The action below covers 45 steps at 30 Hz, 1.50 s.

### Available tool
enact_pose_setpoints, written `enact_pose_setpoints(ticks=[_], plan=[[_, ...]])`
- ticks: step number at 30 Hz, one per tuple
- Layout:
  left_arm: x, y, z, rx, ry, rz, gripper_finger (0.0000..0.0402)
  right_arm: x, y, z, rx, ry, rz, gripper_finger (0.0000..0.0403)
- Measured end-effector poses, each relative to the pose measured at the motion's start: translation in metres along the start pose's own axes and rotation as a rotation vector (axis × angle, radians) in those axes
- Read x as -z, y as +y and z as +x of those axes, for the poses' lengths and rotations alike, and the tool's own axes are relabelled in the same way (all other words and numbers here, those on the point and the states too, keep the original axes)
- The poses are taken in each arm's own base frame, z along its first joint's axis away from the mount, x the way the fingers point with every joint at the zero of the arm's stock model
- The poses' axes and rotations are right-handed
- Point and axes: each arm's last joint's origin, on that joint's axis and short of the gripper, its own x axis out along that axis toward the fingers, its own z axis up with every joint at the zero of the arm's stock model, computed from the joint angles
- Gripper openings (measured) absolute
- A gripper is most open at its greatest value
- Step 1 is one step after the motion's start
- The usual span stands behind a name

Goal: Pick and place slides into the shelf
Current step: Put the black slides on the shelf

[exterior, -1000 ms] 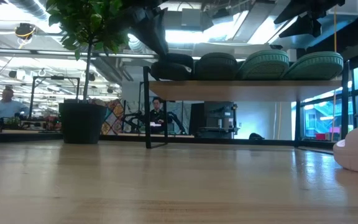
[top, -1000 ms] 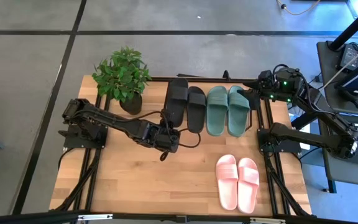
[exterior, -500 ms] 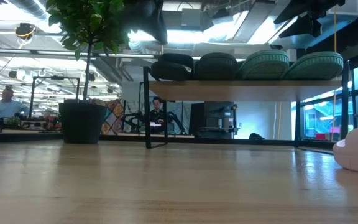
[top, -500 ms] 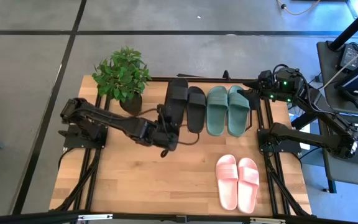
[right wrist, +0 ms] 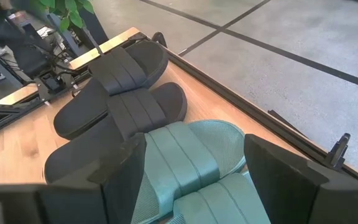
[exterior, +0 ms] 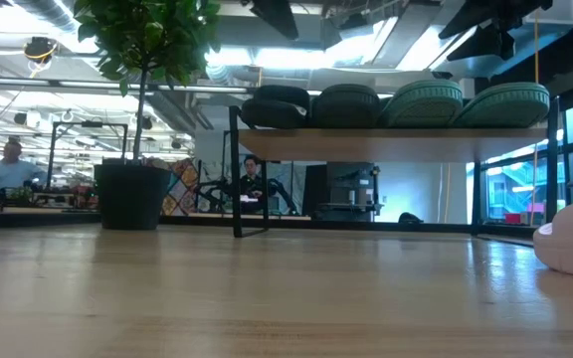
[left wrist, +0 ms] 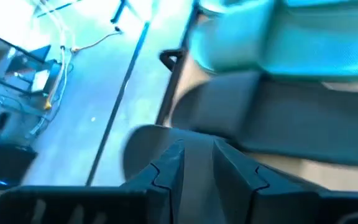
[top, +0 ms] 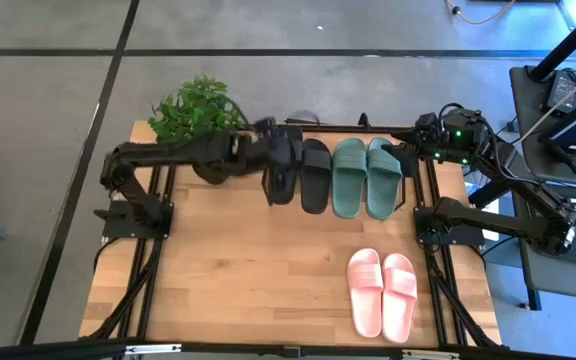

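Four slides (top: 334,176) on the shelf (exterior: 396,144) at upper centre, pink pair (top: 382,291) waiting lower right, left gripper (top: 280,160) narrowly parted over black ones, clamping nothing visible.

The high view looks straight down on the whole table (top: 218,290). The low view faces level across it. Both wrist views look closely at the shelf's (exterior: 396,145) black slides (right wrist: 114,109).
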Motion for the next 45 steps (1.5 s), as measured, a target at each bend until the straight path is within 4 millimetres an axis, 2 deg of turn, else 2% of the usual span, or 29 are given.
enact_pose_setpoints(ticks=[4, 8, 14, 20, 31, 36, 45], plan=[[0.004, 0.035, 0.016, 0.08, 0.016, -0.086, 0.0077, 0.0, 0.0, 0.0, 0.0, 0.0, -0.001, 0.0271], [0.014, 0.053, 0.041, 0.152, 0.071, -0.132, 0.0077, 0.0, 0.0, 0.0, 0.0, 0.0, -0.002, 0.0271], [0.023, 0.052, 0.081, 0.205, 0.157, -0.114, 0.0077, 0.0, 0.0, 0.0, 0.0, 0.0, -0.003, 0.0271], [0.033, 0.044, 0.105, 0.204, 0.26, -0.081, 0.0077, 0.0, 0.0, 0.0, -0.001, 0.001, -0.003, 0.0271], [0.034, 0.037, 0.106, 0.276, 0.282, -0.139, 0.0076, 0.0, 0.0, 0.0, 0.0, 0.001, -0.003, 0.0271], [0.036, 0.032, 0.114, 0.289, 0.302, -0.134, 0.0076, 0.0, 0.0, 0.0, 0.0, 0.002, -0.002, 0.0271], [0.039, 0.038, 0.118, 0.326, 0.303, -0.185, 0.0076, 0.006, -0.001, 0.0, 0.012, 0.058, 0.005, 0.0271]])
